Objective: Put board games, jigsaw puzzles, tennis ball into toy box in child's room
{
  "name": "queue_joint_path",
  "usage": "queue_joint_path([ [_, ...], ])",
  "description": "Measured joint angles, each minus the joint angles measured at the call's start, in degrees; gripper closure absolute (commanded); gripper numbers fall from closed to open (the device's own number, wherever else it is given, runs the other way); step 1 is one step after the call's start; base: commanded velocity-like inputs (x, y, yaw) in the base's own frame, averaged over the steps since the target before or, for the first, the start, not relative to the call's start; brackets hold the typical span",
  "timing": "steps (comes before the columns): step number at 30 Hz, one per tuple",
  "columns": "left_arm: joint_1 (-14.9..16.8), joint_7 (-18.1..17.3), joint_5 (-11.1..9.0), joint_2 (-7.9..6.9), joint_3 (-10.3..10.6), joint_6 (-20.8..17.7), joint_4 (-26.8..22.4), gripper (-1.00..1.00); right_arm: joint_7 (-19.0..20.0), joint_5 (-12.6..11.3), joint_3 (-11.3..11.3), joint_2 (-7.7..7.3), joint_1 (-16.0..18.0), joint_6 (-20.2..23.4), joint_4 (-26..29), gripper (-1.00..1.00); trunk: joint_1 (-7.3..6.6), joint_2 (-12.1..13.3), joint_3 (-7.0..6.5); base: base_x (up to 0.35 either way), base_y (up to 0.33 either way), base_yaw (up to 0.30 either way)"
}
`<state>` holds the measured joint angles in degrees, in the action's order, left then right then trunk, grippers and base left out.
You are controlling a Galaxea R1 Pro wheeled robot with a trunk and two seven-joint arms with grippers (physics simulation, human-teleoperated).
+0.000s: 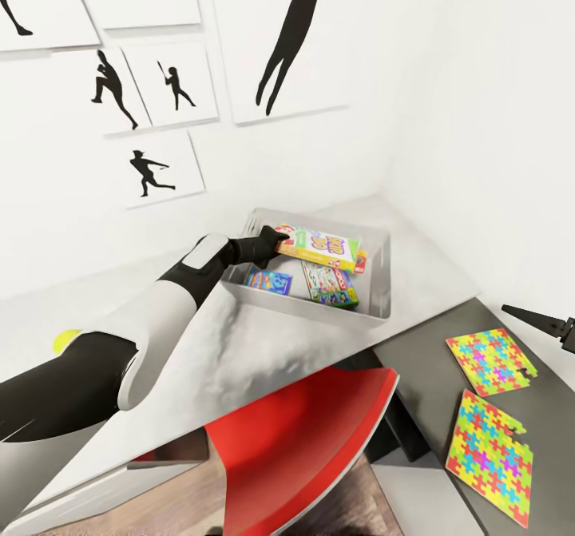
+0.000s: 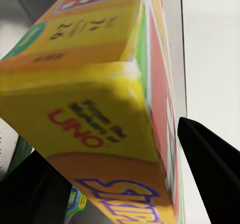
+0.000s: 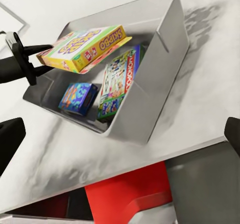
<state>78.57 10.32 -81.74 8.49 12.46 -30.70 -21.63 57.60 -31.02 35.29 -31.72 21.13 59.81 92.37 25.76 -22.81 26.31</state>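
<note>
From the head view, my left gripper (image 1: 275, 238) pinches the end of the Skip-Bo box (image 1: 323, 249), holding it over the toy box (image 1: 319, 306) on the white table (image 1: 263, 344). Two more games lie inside the toy box: a blue one (image 1: 268, 280) and a Monopoly box (image 1: 329, 283). Two puzzles (image 1: 489, 360) lie on the dark table beside the toy box; the ball (image 1: 65, 339) peeks out behind my left arm. My right gripper (image 1: 543, 322) shows at the edge; its state I cannot tell.

In the left wrist view, my fingers (image 2: 212, 164) flank the Skip-Bo box (image 2: 95, 109).

In the right wrist view, the Skip-Bo box (image 3: 82, 46) hangs above the toy box (image 3: 150, 104), clamped by my left gripper (image 3: 42, 59).
</note>
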Motion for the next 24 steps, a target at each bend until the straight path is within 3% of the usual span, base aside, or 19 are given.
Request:
queue_joint_path([
  [24, 0.5, 0.0, 0.1, -0.16, 0.0, 0.0, -0.4, 1.00, 0.0, -0.1, 0.3, 0.00, -0.1, 0.0, 0.0, -1.00, 0.00, 0.0, 2.19, 0.000, 0.000, 0.000],
])
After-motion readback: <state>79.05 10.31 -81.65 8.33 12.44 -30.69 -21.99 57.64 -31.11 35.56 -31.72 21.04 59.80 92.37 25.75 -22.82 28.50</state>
